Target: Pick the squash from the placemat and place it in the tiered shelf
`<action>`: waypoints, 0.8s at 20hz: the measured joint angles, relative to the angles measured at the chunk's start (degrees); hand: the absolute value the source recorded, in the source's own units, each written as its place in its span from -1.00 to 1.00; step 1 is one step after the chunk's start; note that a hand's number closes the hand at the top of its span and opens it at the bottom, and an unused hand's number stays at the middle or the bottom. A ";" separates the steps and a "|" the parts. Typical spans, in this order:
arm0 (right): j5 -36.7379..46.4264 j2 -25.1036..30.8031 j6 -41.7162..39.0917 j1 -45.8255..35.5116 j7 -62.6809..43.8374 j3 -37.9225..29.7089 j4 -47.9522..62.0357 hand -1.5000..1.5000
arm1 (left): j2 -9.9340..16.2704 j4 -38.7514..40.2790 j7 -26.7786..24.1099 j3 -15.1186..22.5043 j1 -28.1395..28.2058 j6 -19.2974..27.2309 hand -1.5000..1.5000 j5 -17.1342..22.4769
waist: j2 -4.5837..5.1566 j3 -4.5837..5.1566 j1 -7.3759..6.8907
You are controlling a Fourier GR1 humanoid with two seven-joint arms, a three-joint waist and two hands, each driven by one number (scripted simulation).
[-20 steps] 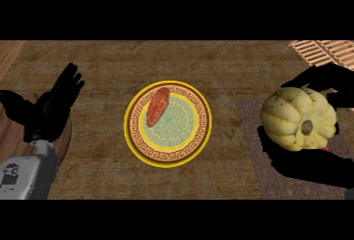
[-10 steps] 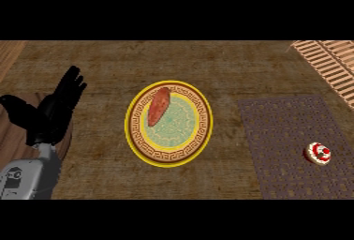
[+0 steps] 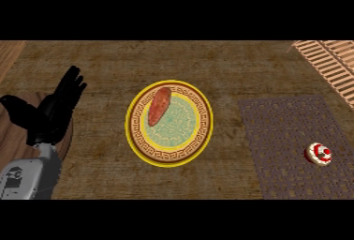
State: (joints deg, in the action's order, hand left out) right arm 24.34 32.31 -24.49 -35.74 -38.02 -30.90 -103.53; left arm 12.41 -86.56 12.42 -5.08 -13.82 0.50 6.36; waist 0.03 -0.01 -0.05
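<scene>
**Now: squash out of sight, one hand at rest**

Here, on your worktop [image 3: 104,65], the left hand [image 3: 52,110] rests near the left edge, its fingers [image 3: 71,82] straight and spread, pointing up, holding nothing. Your right hand shows nowhere in the head view. You cannot see the squash either: the dark woven placemat [image 3: 290,140] toward the right edge carries only a small red-and-white round object [image 3: 320,153] near its right side. At the worktop's centre lies a yellow-rimmed plate [image 3: 168,161] with a green middle, and a reddish-brown oval piece of food [image 3: 159,106] sits on its upper left part. The slatted wooden tiered shelf [image 3: 330,58] occupies the far right corner.
</scene>
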 measured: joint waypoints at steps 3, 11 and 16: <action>-0.71 2.92 1.28 1.11 5.45 -3.31 6.01 1.00 | 0.16 0.42 0.21 -0.53 -0.69 -0.56 0.00 0.55 | 0.04 -0.01 -0.01; -1.56 8.79 5.15 3.95 19.67 -7.26 21.87 1.00 | 0.09 0.36 1.09 -1.04 -1.59 -0.57 0.00 0.19 | 0.06 -0.01 -0.14; -2.48 11.90 6.77 4.65 25.68 -7.57 28.90 1.00 | -0.14 1.47 0.05 -1.27 -1.55 -1.06 0.00 -0.27 | 0.03 0.00 -0.11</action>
State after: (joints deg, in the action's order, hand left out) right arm 21.86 44.21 -17.72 -31.09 -12.34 -38.47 -74.63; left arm 12.26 -85.09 12.48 -6.35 -15.36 -0.56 6.09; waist 0.07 -0.01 -0.16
